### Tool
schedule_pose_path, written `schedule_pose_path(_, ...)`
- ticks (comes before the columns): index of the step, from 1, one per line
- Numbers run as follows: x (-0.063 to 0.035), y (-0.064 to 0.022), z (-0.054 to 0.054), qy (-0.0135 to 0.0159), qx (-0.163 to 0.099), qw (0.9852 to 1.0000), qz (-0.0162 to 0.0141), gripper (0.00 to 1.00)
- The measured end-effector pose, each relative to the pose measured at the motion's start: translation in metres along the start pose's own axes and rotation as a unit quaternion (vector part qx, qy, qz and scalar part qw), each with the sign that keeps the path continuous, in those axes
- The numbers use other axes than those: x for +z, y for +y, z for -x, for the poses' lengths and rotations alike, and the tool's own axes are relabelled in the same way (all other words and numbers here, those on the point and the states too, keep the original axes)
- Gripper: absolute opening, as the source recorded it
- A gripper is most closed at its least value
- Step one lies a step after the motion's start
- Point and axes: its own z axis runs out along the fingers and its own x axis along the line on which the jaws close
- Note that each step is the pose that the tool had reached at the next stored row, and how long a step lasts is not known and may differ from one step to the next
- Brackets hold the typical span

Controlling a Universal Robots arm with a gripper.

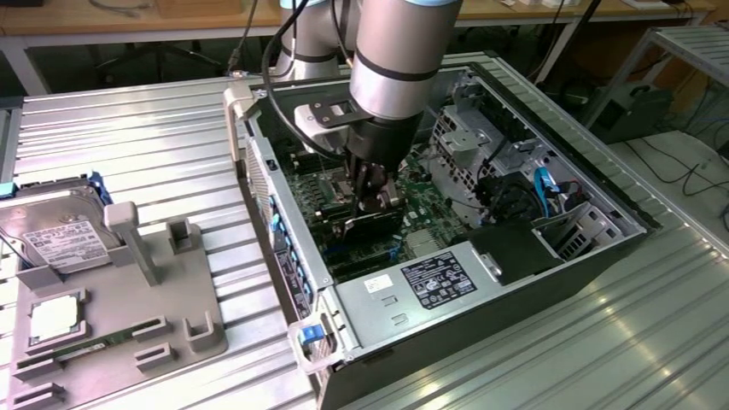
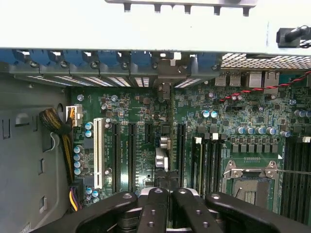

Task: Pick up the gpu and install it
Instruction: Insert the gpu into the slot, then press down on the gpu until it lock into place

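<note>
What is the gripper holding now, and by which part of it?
The gripper is shut on the gpu, holding its upper edge, inside the computer case.

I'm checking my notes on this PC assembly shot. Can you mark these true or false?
1. The gripper is down inside the open computer case. True.
2. The gripper is open. False: it is shut.
3. The hard drive lies inside the case. False: it sits on the grey fixture, at the exterior view's left.
4. The motherboard has a white expansion slot. True.
</note>
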Motion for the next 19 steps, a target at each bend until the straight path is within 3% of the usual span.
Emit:
schedule_pose_path(15,0.0,0.0003,0.0,0.0001,0.0,1.0,0.0002,0.11)
schedule_pose_path(17,0.0,0.0043,0.0,0.0001,0.0,1.0,0.0015,0.11)
schedule_pose_path(19,0.0001,0.0206,0.0,-0.0004,0.0,1.0,0.0024,0.11)
